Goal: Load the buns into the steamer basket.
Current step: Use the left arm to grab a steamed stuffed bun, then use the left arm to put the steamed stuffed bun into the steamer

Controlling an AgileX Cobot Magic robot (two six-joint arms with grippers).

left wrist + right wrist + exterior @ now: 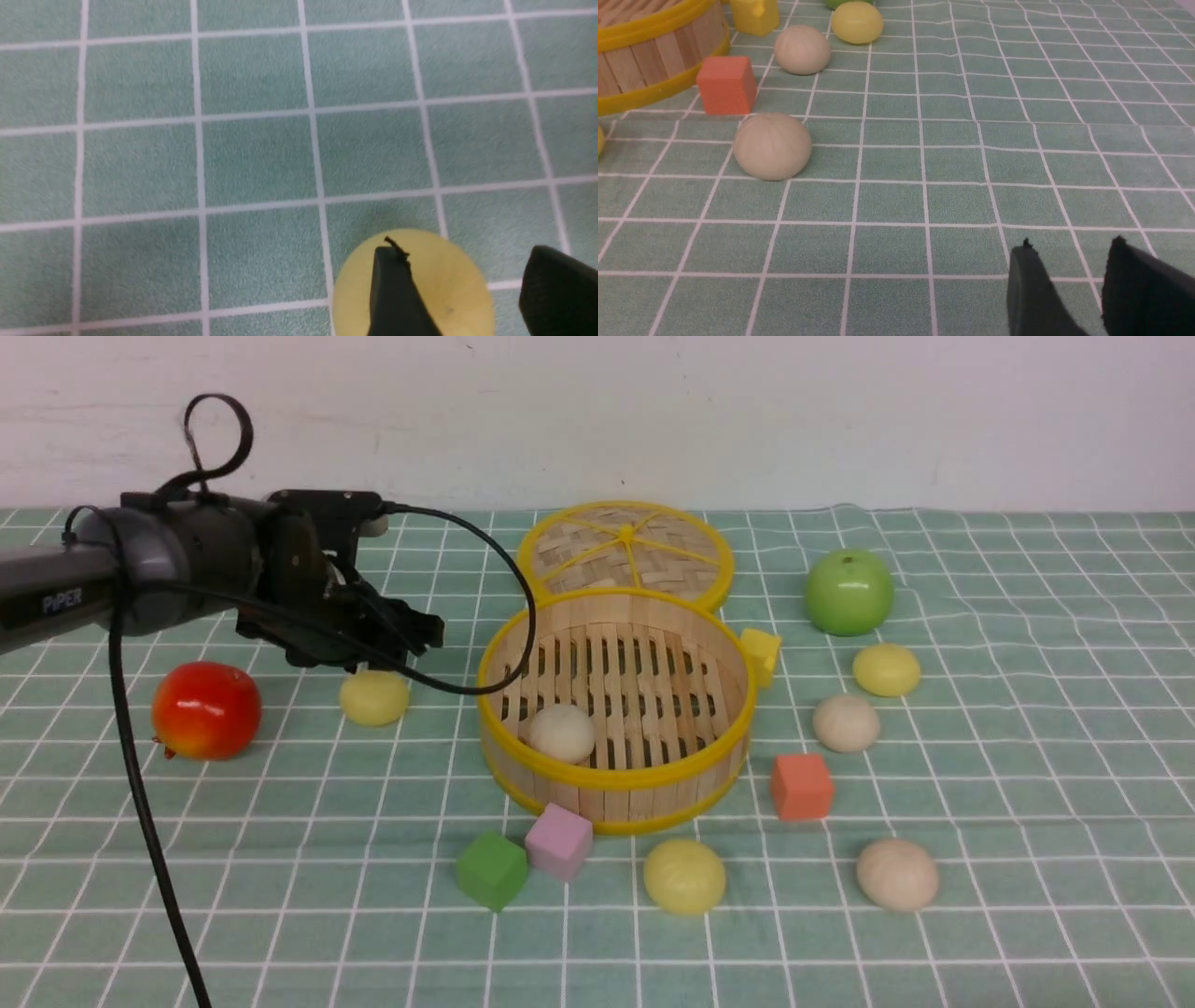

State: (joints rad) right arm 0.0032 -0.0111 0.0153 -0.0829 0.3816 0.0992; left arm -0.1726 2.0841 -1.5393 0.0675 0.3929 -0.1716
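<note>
Bun (451,287), pale yellow, sits beneath the left hand (465,261), fingers (397,303) parted, apparently untouched.

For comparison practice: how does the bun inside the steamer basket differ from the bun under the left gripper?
The bun inside the steamer basket is beige-white; the bun under the left gripper is pale yellow. The first rests on the basket's slatted floor; the second lies outside, on the checked cloth. Both are smooth domes.

On the green checked cloth (1027,756) lie a red apple (205,709), a green apple (849,591), a woven lid (624,549), a yellow cube (761,655), an orange cube (801,786), and a pink cube (558,841) just beside a green cube (491,870).
</note>
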